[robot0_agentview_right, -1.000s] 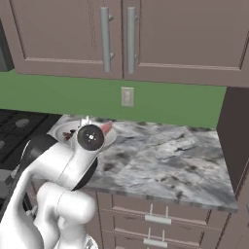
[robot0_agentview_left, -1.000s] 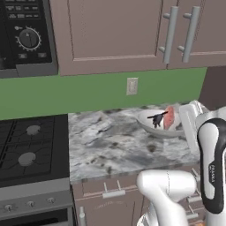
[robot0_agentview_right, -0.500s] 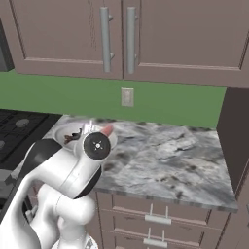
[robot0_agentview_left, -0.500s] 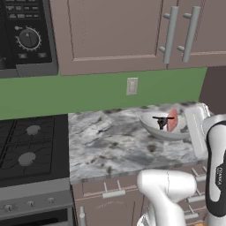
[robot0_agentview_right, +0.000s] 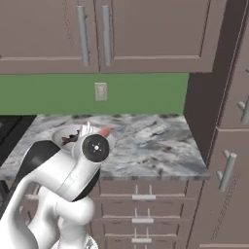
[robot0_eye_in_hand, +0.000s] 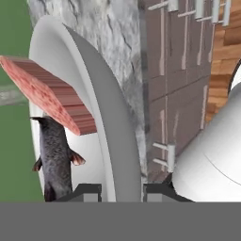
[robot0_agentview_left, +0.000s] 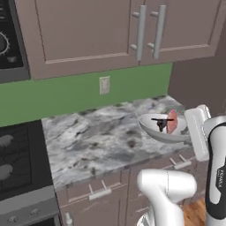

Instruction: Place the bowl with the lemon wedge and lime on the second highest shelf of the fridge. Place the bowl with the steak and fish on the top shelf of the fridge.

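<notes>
One bowl [robot0_agentview_left: 162, 129] aloft, steak [robot0_agentview_left: 171, 121] and fish [robot0_agentview_left: 160, 123] inside, gripper [robot0_eye_in_hand: 121, 189] pinching rim, hovering over counter's [robot0_agentview_left: 106, 137] middle. Carry step; next, reach fridge's top shelf, keep bowl level.

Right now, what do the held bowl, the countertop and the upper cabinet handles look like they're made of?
Bowl: plain white with a smooth matte rim, likely ceramic or plastic; can't tell which. It holds the steak and fish. Countertop: grey-white veined pattern, looks like polished granite or marble. Cabinet handles: grey cylindrical bars with a soft sheen, apparently brushed metal.
</notes>
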### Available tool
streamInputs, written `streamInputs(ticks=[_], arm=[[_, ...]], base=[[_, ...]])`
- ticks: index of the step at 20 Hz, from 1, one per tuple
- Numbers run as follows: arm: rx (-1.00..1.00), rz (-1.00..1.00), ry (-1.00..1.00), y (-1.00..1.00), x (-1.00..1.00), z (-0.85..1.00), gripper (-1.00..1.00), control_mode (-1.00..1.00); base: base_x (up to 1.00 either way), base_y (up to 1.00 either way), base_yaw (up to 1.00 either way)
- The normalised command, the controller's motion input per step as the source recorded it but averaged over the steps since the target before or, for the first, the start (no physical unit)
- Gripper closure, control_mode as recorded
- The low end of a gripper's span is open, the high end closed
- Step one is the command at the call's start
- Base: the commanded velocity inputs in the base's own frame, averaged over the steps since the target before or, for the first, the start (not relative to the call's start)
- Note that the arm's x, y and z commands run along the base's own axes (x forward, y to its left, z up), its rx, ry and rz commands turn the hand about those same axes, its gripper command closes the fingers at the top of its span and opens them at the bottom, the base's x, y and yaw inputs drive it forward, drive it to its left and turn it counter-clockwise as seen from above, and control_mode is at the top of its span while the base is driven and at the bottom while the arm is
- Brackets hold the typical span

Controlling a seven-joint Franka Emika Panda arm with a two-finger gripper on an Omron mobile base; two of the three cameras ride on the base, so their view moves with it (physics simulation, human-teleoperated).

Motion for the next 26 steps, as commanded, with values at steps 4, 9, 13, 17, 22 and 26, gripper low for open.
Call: streamInputs(ticks=[4,9,13,17,22,26], arm=[[0.00,0.00,0.00,0.00,0.00,0.00,1.00,1.00],[0.00,0.00,0.00,0.00,0.00,0.00,1.00,1.00],[0.00,0.00,0.00,0.00,0.00,0.00,1.00,1.00],[0.00,0.00,0.00,0.00,0.00,0.00,1.00,1.00],[0.00,0.00,0.00,0.00,0.00,0.00,1.00,1.00],[0.00,0.00,0.00,0.00,0.00,0.00,1.00,1.00]], base=[[0.00,0.03,-0.82],[-0.01,0.00,-0.91],[0.00,0.00,-0.94],[0.36,0.09,-0.82],[0.93,0.19,-0.45],[0.72,-0.22,-0.26]])
